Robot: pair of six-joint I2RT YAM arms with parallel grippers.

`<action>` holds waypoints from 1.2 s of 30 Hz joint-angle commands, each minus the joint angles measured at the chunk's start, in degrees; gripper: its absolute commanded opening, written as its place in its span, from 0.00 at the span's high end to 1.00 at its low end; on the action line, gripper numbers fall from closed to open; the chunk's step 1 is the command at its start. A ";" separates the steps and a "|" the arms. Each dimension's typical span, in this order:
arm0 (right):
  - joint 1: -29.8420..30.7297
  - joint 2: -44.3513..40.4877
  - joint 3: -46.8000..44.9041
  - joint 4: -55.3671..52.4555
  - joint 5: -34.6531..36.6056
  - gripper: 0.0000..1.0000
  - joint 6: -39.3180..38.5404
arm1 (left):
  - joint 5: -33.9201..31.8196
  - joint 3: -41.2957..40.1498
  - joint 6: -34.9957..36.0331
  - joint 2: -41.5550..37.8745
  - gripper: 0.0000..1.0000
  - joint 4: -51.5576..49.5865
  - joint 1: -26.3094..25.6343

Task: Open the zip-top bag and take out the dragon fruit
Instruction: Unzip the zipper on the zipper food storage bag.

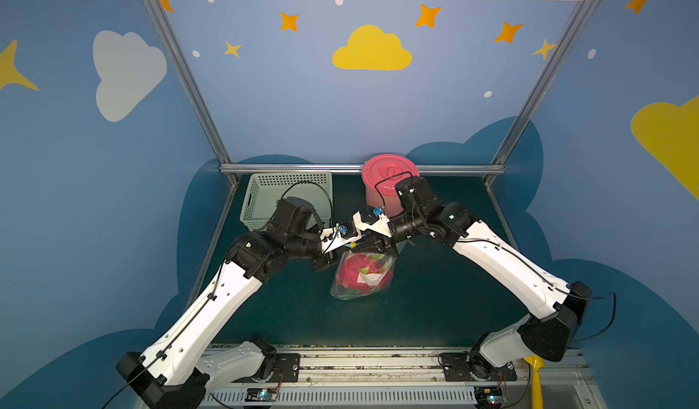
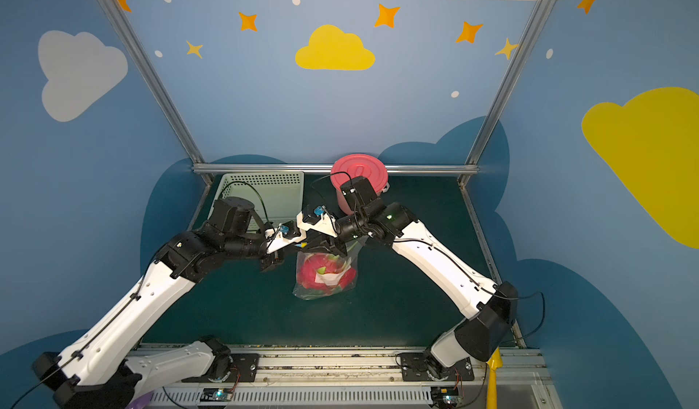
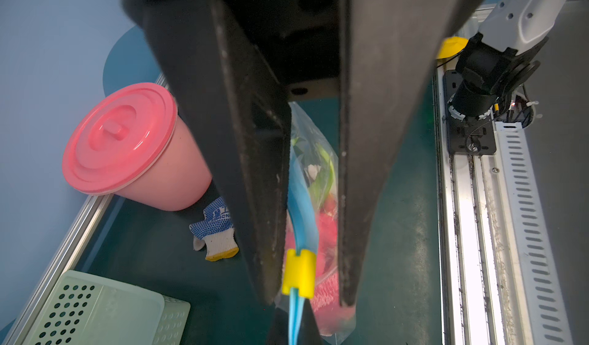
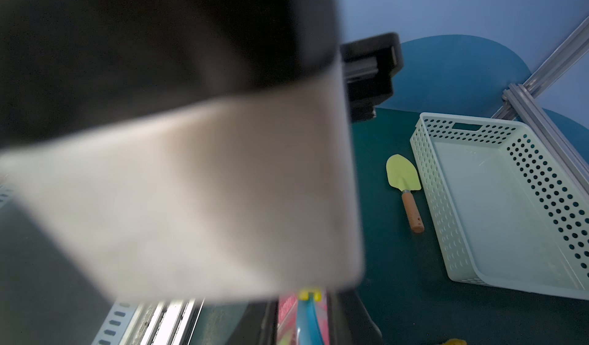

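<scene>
Both arms meet over the zip-top bag [image 1: 362,274] holding dragon fruit [image 1: 353,273].

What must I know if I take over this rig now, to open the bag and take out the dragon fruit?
Left tool: shut on the end of the blue zip strip of the zip-top bag.
Right tool: open, straddling the yellow slider, not clamped on it.
Dragon fruit: inside the bag.
Done: strip end pinned.
Left: grip the slider, pull it along the strip, take the fruit out.
</scene>
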 commanded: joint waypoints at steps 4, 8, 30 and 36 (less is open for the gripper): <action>1.82 0.03 0.68 -1.37 1.00 0.82 2.98 | 0.63 0.11 -0.53 -0.60 0.97 4.35 -0.07; 1.84 0.13 0.72 -3.41 1.73 0.90 2.00 | 0.67 0.08 -0.55 -0.61 0.96 4.42 -0.07; -1.29 -5.97 -0.90 -14.42 14.47 0.98 -7.75 | -1.03 -0.82 -0.75 -1.14 0.97 4.91 1.54; -4.28 -9.36 -3.09 -15.46 16.56 0.97 -7.42 | -2.40 -1.30 -0.39 -1.21 0.97 5.34 1.94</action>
